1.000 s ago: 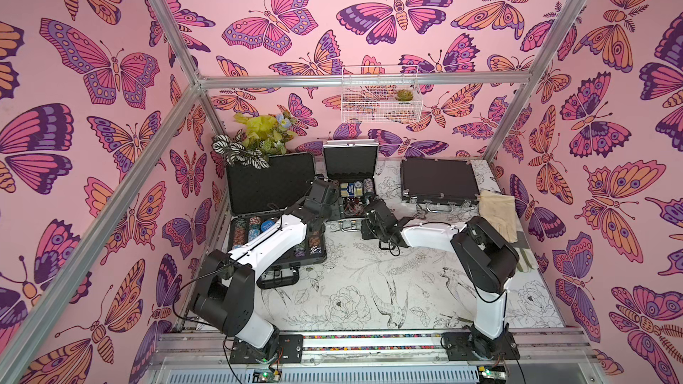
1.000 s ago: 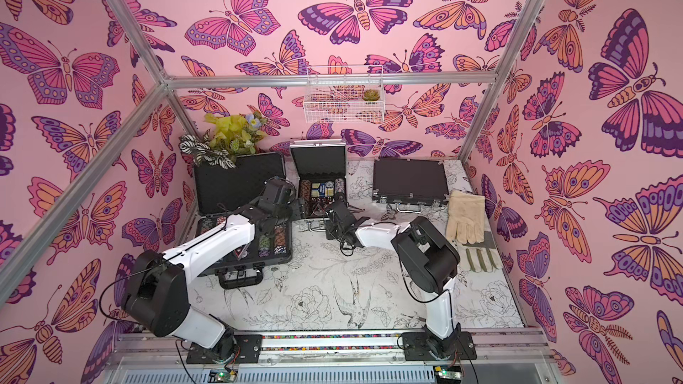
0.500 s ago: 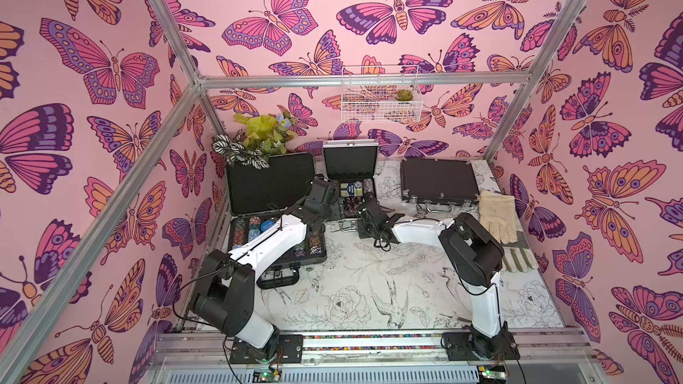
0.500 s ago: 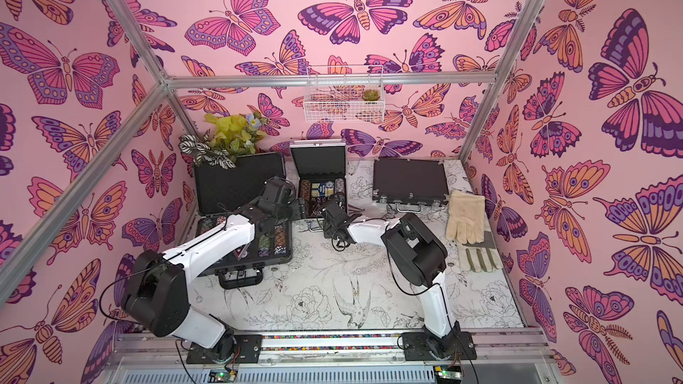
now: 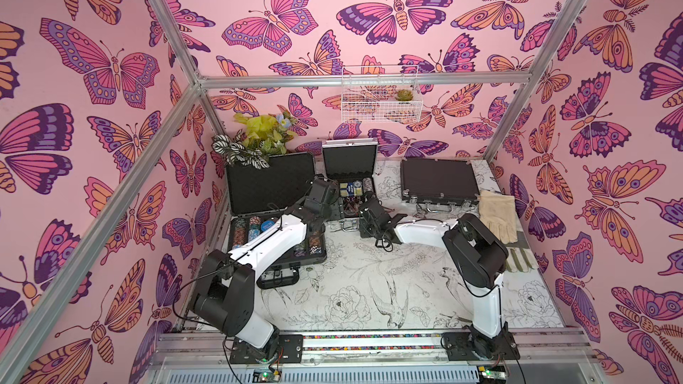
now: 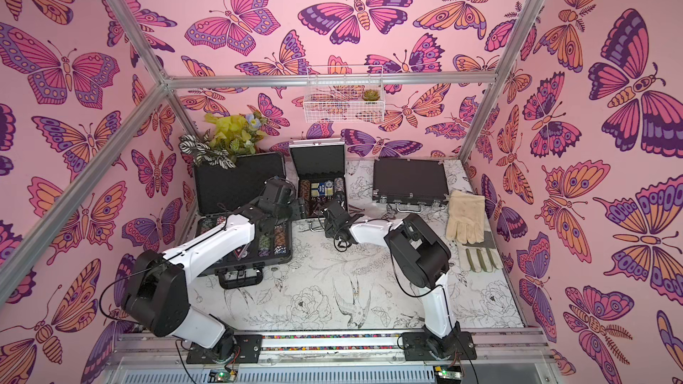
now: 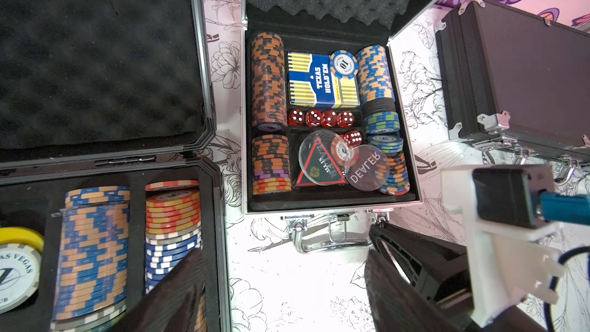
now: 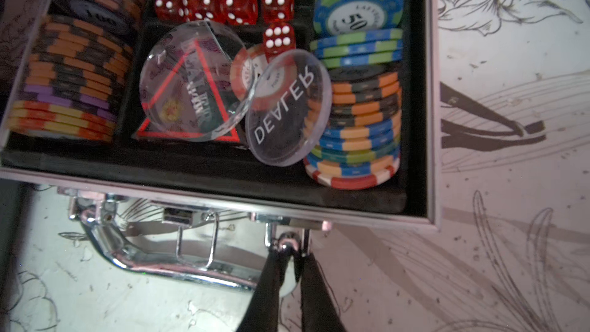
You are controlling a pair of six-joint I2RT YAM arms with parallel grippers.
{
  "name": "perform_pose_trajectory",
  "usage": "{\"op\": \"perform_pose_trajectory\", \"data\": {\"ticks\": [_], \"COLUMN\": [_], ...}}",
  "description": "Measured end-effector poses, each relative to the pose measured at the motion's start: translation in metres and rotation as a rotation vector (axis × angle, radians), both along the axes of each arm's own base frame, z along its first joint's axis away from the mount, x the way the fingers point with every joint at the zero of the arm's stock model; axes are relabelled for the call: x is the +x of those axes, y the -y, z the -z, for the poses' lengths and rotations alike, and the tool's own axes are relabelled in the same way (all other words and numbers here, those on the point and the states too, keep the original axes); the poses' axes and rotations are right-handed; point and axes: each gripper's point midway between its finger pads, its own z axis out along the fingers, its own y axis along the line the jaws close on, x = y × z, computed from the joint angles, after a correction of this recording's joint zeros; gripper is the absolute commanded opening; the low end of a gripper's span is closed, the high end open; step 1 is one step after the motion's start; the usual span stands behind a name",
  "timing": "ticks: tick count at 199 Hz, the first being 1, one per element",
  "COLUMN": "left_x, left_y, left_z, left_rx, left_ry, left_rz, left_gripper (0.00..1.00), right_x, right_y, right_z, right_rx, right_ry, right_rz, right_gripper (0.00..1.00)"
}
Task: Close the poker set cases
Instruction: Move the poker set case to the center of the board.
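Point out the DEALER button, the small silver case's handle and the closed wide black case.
DEALER button [image 8: 287, 106]: right wrist view, middle of its clear face.
small silver case's handle [image 7: 332, 246]: left wrist view, on the chrome grip bar.
wide black case [image 5: 438, 184]: a top view, on its shut lid.

The near half of the table [image 5: 369, 282] is open, while far back only narrow strips run between the large dark-grey case [image 5: 269, 182], small silver case [image 5: 349, 162] and wide black case [image 5: 438, 182], with gloves [image 5: 497, 216] rightmost.
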Motion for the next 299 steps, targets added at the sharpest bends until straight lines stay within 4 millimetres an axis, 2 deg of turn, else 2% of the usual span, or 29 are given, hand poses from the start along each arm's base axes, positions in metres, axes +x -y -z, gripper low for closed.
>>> {"op": "perform_pose_trajectory", "data": {"ticks": [55, 156, 218, 244, 277, 299], "left_x": [0.0, 0.002, 0.005, 0.012, 0.029, 0.04], "left_y": [-0.001, 0.0, 0.001, 0.005, 0.014, 0.02], "left_z": [0.0, -0.003, -0.009, -0.017, -0.026, -0.024], "left_rx": [0.004, 0.009, 0.01, 0.016, 0.029, 0.051], "left_ry": [0.002, 0.01, 0.025, 0.044, 0.07, 0.073], "left_rz": [-0.003, 0.003, 0.01, 0.024, 0.047, 0.066], "left_gripper": [0.8, 0.8, 0.8, 0.8, 0.8, 0.8], "right_x": [-0.014, -0.073, -0.087, -0.091, -0.099, -0.104], "right_y": [0.027, 0.078, 0.094, 0.099, 0.112, 0.122], "right_z": [-0.001, 0.0, 0.0, 0.0, 0.004, 0.001], "right_rx": [0.004, 0.012, 0.014, 0.017, 0.0, -0.011], "right_ry": [-0.04, -0.132, -0.159, -0.179, -0.234, -0.255], "right_rz": [-0.021, -0.059, -0.069, -0.065, -0.044, -0.028], "right_gripper": [0.04, 0.06, 0.07, 0.14, 0.3, 0.39]}}
